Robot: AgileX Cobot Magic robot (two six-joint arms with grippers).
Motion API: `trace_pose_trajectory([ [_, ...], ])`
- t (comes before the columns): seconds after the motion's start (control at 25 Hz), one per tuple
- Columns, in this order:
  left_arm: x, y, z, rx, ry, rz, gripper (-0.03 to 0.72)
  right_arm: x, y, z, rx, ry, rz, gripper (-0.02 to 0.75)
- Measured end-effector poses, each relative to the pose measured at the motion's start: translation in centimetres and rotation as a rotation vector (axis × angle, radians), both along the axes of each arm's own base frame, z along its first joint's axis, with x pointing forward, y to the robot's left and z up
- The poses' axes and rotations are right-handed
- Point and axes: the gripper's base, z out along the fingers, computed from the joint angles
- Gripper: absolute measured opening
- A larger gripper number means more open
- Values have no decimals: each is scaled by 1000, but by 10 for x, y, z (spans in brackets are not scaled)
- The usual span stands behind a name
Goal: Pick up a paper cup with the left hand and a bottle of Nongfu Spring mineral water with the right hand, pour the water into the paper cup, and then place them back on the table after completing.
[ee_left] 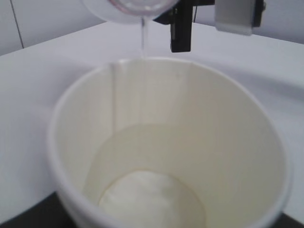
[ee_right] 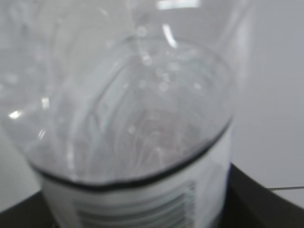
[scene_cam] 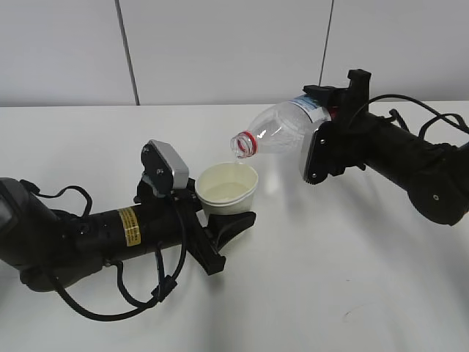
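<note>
Exterior view. Nearest the camera: left hand [scene_cam: 220, 238], black arm with yellow sticker, lying low over the table [scene_cam: 352, 293]. Its fingers are closed around the base of the cup [scene_cam: 227, 188], which stands upright, off-white inside. Just right of the cup and above it, the bottle [scene_cam: 282, 130] is tipped nearly horizontal, its red-ringed open mouth directly over the cup's rim, pointing down-left. Right hand [scene_cam: 333, 110] clamps the bottle at the labelled end, well right of the cup.

Left wrist view. Cup [ee_left: 171, 142] fills the frame, blurred. Water [ee_left: 142, 40] falls as a thin clear stream from the bottle mouth [ee_left: 137, 7] above the cup's far rim; a shallow pool sits in the cup bottom. Right hand's [ee_left: 183, 28] black finger and grey wrist block show beyond the cup. The left fingers themselves barely show here.

Right wrist view. Bottle [ee_right: 133, 118] right against the lens, clear ribbed wall, white label with barcode at the lower edge. Dark gripper parts flank it low; fingertips hidden.
</note>
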Motion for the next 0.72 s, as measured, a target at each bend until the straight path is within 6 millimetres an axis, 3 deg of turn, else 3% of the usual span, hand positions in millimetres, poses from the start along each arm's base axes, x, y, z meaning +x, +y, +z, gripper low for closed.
trace_pose_trajectory([
  [0.36, 0, 0, 0, 0, 0, 0, 398, 0, 0, 0, 36, 13, -2, 412],
  [0.72, 1, 0, 0, -3, 2, 11, 398, 1, -2, 1, 243, 92, -39, 412],
])
